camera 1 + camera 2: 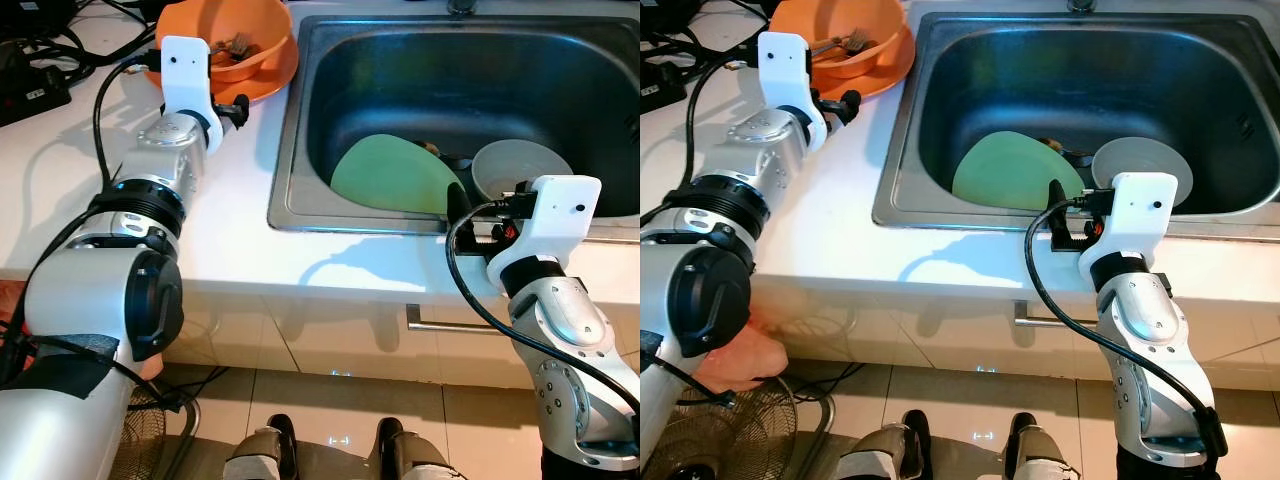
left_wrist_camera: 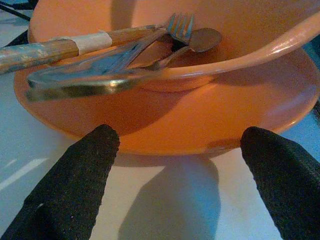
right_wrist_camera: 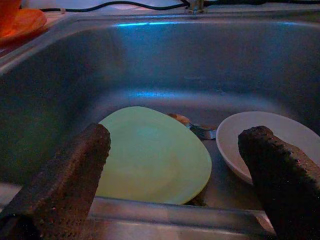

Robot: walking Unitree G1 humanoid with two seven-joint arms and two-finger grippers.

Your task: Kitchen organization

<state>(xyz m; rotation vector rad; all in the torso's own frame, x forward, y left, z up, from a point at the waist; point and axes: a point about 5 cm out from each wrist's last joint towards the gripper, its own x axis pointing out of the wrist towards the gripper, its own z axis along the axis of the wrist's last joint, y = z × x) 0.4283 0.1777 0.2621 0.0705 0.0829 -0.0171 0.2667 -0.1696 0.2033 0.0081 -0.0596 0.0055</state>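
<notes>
Left end effector (image 2: 175, 165): reaching over the white worktop (image 1: 230, 225), sitting just short of the orange bowl (image 1: 262, 42); its two black fingers (image 2: 75, 185) are spreading wide and gripping nothing.
Right end effector (image 3: 175, 175): hovering at the near rim of the sink (image 1: 290, 160), pointing into the basin; its fingers (image 3: 60, 180) are also standing wide apart and holding nothing.
Orange bowl: resting on an orange plate (image 2: 200, 125) on the worktop, just left of the sink.
Cutlery: a fork (image 2: 177, 25), a spoon (image 2: 202, 39), a wooden-handled utensil (image 2: 50, 47) and a metal blade or handle (image 2: 85, 82) are lying in the bowl, handles sticking out over its rim toward the left wrist camera.
Green plate (image 1: 390, 175): lying in the sink bottom, leaning toward the near wall.
White bowl (image 1: 520, 168): sitting in the sink just right of the green plate.
Sink utensil (image 3: 192, 127): lying between the green plate and the white bowl, partly hidden.
Cables (image 1: 30, 60): trailing across the worktop's far left corner.
</notes>
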